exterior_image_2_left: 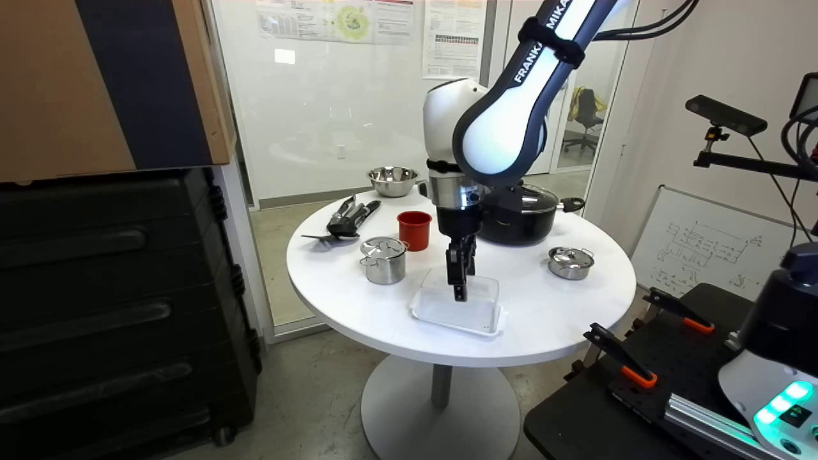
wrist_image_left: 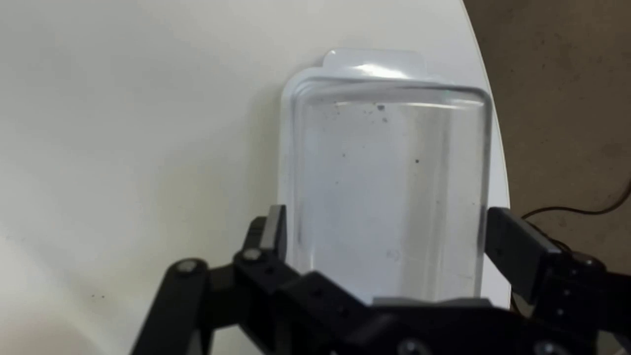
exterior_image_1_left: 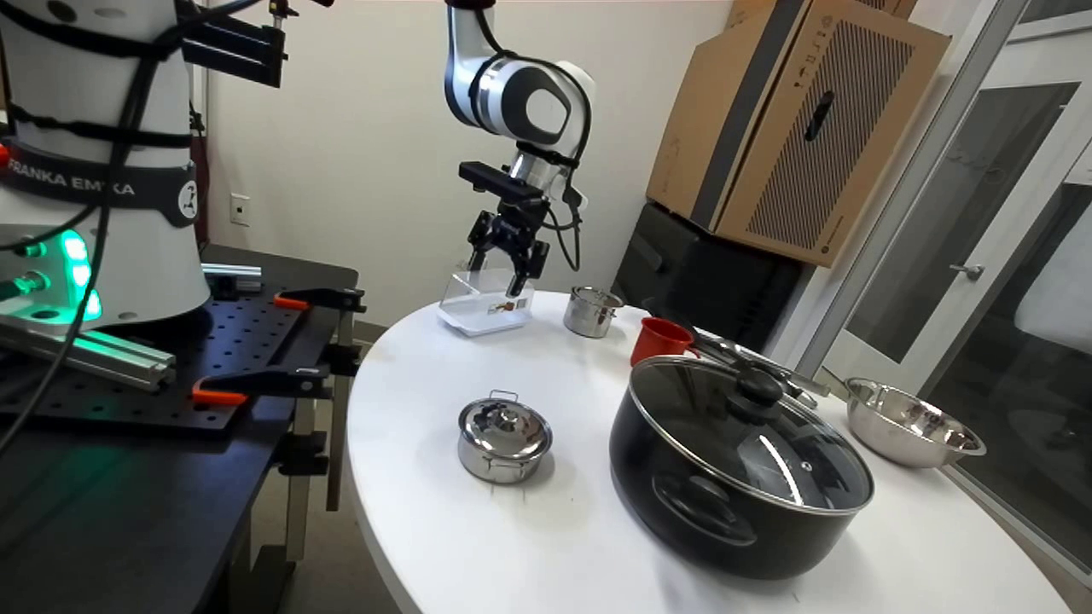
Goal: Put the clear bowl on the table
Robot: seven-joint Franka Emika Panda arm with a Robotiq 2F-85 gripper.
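Note:
The clear bowl (wrist_image_left: 374, 187) appears as a see-through, rectangular, shallow piece over a white rectangular tray (wrist_image_left: 287, 148), shifted slightly right of it in the wrist view. In both exterior views the clear bowl (exterior_image_1_left: 465, 287) (exterior_image_2_left: 487, 289) rises above the white tray (exterior_image_1_left: 488, 327) (exterior_image_2_left: 455, 329). The tray rests on the white round table (exterior_image_1_left: 418, 443). My gripper (wrist_image_left: 387, 222) is spread wide, with one finger beside each long side of the clear bowl. The right finger is at or very near its rim; contact is hard to tell. The gripper also shows in both exterior views (exterior_image_1_left: 495, 277) (exterior_image_2_left: 465, 285).
A lidded steel pot (exterior_image_1_left: 591, 313), a red mug (exterior_image_1_left: 659, 339), utensils (exterior_image_2_left: 350, 217), a large black pot (exterior_image_1_left: 725, 495), a steel bowl (exterior_image_1_left: 909, 426) and a small round steel tin (exterior_image_1_left: 503, 443) stand on the table. The table's edge runs close beside the tray.

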